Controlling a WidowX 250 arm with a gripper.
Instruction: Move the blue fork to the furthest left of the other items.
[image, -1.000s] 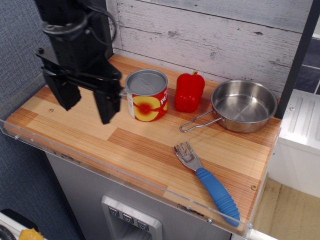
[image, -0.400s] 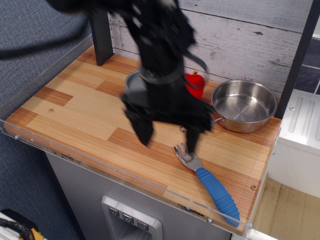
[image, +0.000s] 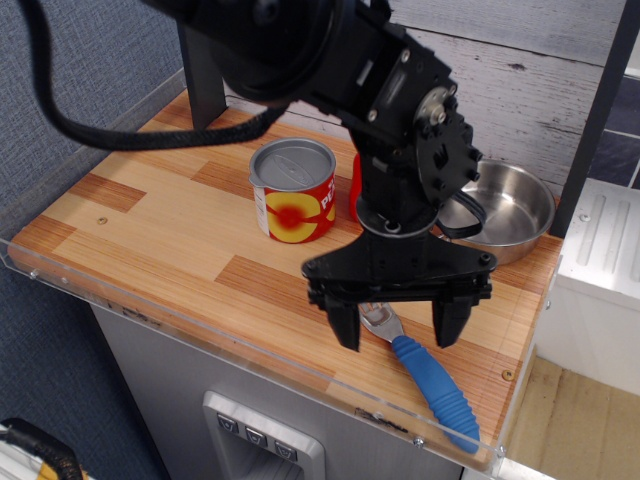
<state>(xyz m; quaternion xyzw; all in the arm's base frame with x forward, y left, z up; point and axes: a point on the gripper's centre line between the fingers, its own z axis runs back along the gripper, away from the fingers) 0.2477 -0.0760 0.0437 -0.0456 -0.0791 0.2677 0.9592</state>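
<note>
The blue fork (image: 432, 378) lies at the front right of the wooden counter, its silver head pointing up-left and partly hidden behind my gripper. My gripper (image: 398, 328) is open, its two black fingers spread wide on either side of the fork's head and neck, just above it. The red-and-yellow tin can (image: 293, 192) stands mid-counter to the left of the arm. The red bell pepper (image: 355, 185) is mostly hidden behind the arm. The steel pan (image: 512, 205) sits at the back right, partly covered by the arm.
A clear plastic lip (image: 180, 318) runs along the counter's front edge. A whitewashed plank wall (image: 520, 70) stands behind. A dark post (image: 200, 70) stands at the back left. A black cable (image: 60, 110) loops over the left side.
The arm swung from the counter's left side across to the right and lowered. The open gripper now straddles the fork's head. The fork, can and pan have not moved.
</note>
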